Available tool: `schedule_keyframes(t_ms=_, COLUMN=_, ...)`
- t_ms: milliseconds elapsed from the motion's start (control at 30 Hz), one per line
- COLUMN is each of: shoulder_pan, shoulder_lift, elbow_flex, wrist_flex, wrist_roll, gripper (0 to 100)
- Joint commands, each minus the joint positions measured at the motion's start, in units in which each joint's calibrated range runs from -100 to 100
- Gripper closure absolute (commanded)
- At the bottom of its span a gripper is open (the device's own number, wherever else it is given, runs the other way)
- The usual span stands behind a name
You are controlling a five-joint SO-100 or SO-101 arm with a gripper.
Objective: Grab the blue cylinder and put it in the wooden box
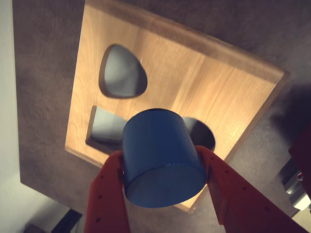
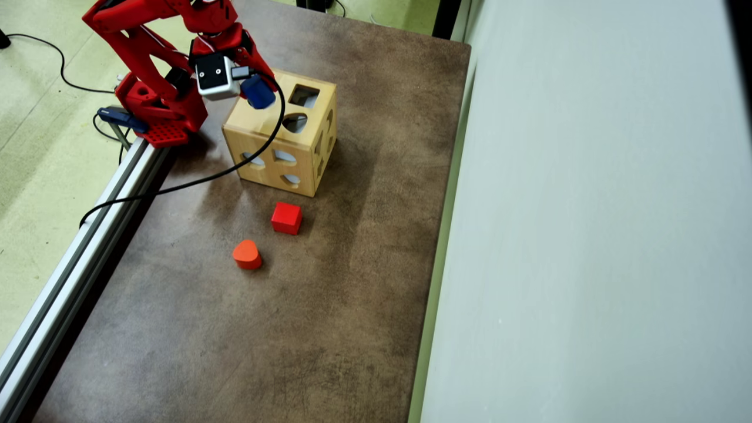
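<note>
The red 2-finger hand (image 1: 165, 167) is clamped on the small dark blue cylinder (image 1: 163, 158), held above the large pale wooden box (image 1: 209, 82); carrying is under way; next, centre it over the round hole (image 1: 203, 132), then let go.

From above we see the gripper (image 2: 261, 88) of the red arm (image 2: 141, 47) holding the blue cylinder (image 2: 258, 92) over the top of the wooden box (image 2: 276, 155) — beside its round hole — while the red cube (image 2: 286, 218) and orange-red block (image 2: 247, 254) sit apart on the brown table (image 2: 294, 329).
</note>
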Motion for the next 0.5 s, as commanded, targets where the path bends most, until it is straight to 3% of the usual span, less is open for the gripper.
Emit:
schedule_keyframes(t_ms=0, shoulder_pan=-2.23, shoulder_lift=-1.05, elbow_flex=-0.2, wrist_flex=0.2, wrist_roll=-0.88, gripper=98)
schedule_keyframes(t_ms=467, shoulder_pan=-3.49, shoulder_lift=-0.97, elbow_flex=0.24, wrist_flex=4.62, wrist_roll=-2.05, gripper=98)
